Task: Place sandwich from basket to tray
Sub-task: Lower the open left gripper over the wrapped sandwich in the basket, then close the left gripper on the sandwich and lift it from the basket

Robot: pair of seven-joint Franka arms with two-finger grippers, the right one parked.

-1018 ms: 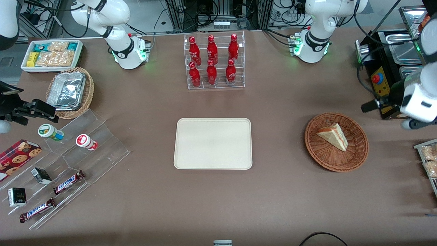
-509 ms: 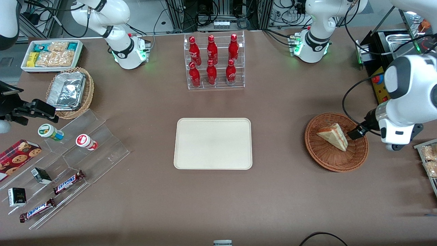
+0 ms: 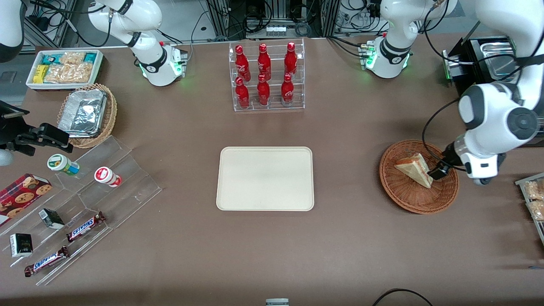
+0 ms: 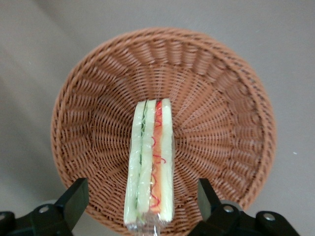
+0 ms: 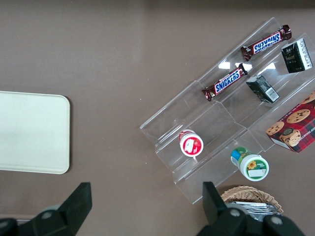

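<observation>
Just over the working arm's end of the basket [image 3: 418, 176], the gripper [image 3: 437, 172] is seen poised low, and its fingers [image 4: 74, 196] are spread wide apart, nothing held between them. Below the gripper, still a short way from touching, the sandwich [image 3: 414, 168] is lying inside the basket; in the wrist view the sandwich [image 4: 150, 164] is lined up in the gap between the two fingers, its red and green filling layers turned up toward the camera, with woven wall visible on either side of it. The fingertips are not touching the bread.

Well away from the gripper, toward the parked arm's end of the worktop [image 3: 361, 238], the tray [image 3: 265, 178] is laid flat. Between the gripper and the tray the sandwich and most of the basket are seen, then bare worktop. Farther from the front camera than the tray, a clear rack of red bottles [image 3: 265, 76] is set. A tray of packaged snacks [image 3: 533, 199] is noted close by the gripper at the working arm's edge. Far off at the parked arm's end, a clear stepped stand [image 3: 97, 199] with candy bars [image 3: 85, 226] and small cups [image 3: 107, 176], a cookie box [image 3: 21, 196], a tan wicker basket of foil containers [image 3: 87, 112] and a white bin of snack packets [image 3: 63, 68] are spotted.
</observation>
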